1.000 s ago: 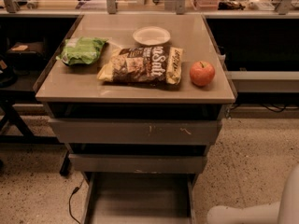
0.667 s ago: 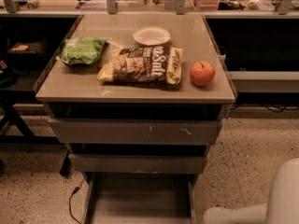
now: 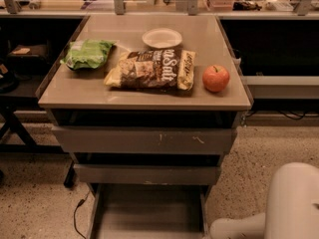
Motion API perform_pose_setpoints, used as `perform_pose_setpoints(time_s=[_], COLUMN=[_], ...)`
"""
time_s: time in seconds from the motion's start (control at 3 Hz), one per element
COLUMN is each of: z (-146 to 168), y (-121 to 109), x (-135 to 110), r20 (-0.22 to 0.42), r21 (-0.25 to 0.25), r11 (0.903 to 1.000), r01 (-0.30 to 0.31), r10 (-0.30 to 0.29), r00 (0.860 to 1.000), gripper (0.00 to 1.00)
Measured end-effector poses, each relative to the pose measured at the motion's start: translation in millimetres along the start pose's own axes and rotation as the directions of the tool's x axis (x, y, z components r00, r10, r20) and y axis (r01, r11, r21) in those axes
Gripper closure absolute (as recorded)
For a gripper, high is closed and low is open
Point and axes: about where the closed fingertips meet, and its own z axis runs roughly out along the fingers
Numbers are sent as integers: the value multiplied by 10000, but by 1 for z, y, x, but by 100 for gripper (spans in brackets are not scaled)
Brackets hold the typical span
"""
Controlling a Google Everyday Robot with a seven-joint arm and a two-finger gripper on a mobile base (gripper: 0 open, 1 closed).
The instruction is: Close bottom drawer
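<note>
The bottom drawer (image 3: 148, 212) of the grey metal cart stands pulled out toward the camera. Its flat grey tray shows between two side rails, and its front panel is cut off by the lower edge of the view. Above it sit the mid-width drawer front (image 3: 147, 174) and the widest, scratched drawer front (image 3: 144, 141), both pushed further in. Only a white rounded part of my arm (image 3: 294, 203) shows at the bottom right, to the right of the open drawer. The gripper itself is out of view.
On the cart top (image 3: 75, 91) lie a green bag (image 3: 87, 54), a brown chip bag (image 3: 152, 69), a white bowl (image 3: 162, 37) and a red apple (image 3: 216, 77). Dark shelving stands on both sides. A black cable (image 3: 77, 215) trails on the speckled floor at the left.
The white arm part at the bottom right has risen and grown larger in view. The cart, its drawers and the things on top have not moved.
</note>
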Motion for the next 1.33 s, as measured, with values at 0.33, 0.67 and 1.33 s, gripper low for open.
perform_pose_setpoints(time_s=[0.33, 0.67, 1.33], z=[9, 12, -22], y=[-14, -26, -66], x=[-4, -7, -29], r20=[-55, -67, 508], r21=[194, 475, 1873], r11=[9997, 9987, 9823], r01=[134, 157, 13], r10=[-133, -154, -110], r00=[9999, 9999, 9986], gripper=[100, 100, 100])
